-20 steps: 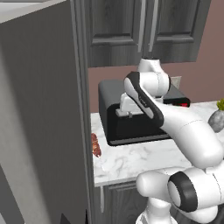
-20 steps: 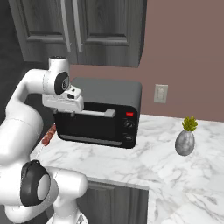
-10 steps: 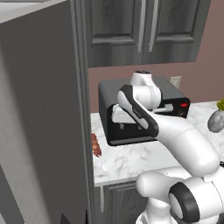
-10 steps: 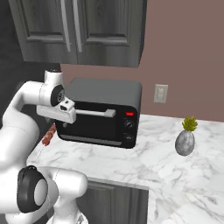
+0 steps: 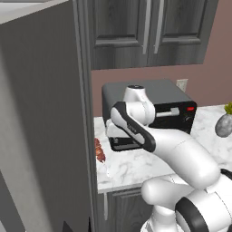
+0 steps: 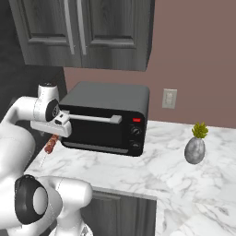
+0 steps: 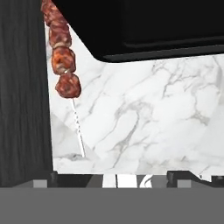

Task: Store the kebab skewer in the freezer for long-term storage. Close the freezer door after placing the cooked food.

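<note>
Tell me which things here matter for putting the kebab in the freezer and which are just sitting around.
For the job:
- kebab skewer, lying on the counter's left end by the fridge
- gripper, open, above the counter near the skewer
- big grey fridge panel at the left

Just lying about:
- black toaster oven
- small potted plant
- wall socket
- upper cabinets

White rounded arm [image 5: 181, 149], dark joint rings, small dark fingers [image 7: 53, 177]
</note>
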You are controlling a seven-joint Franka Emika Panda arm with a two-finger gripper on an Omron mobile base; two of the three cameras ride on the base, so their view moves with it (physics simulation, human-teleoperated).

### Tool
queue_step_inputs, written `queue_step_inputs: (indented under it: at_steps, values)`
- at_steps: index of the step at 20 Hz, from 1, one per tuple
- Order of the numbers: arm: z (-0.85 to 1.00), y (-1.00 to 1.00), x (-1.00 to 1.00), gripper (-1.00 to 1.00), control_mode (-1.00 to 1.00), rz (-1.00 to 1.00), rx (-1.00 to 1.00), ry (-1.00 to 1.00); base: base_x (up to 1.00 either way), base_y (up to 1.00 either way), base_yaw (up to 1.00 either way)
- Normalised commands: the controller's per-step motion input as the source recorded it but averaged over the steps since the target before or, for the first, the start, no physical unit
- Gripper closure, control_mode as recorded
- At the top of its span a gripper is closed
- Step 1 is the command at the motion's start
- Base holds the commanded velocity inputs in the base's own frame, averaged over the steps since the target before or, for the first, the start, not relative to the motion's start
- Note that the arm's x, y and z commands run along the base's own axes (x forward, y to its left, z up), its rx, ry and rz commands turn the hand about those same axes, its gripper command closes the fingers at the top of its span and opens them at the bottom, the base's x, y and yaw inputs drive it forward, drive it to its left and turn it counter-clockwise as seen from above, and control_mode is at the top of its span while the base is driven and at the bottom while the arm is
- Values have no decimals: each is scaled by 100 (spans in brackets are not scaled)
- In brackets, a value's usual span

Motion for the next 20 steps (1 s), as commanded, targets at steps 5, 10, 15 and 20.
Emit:
queue_step_inputs:
  at_steps: [5, 10, 15, 20]
  values:
    - [-21, 21, 0, -100, -100, 9, -1, 0, 0, 0, 0]
    - [-26, 23, 0, -100, -100, 14, -2, -1, 0, 0, 0]
    - [-39, 12, 0, -100, -100, 20, -5, 0, 0, 0, 0]
    - [-44, 0, 0, -100, -100, 21, -3, 0, 0, 0, 0]
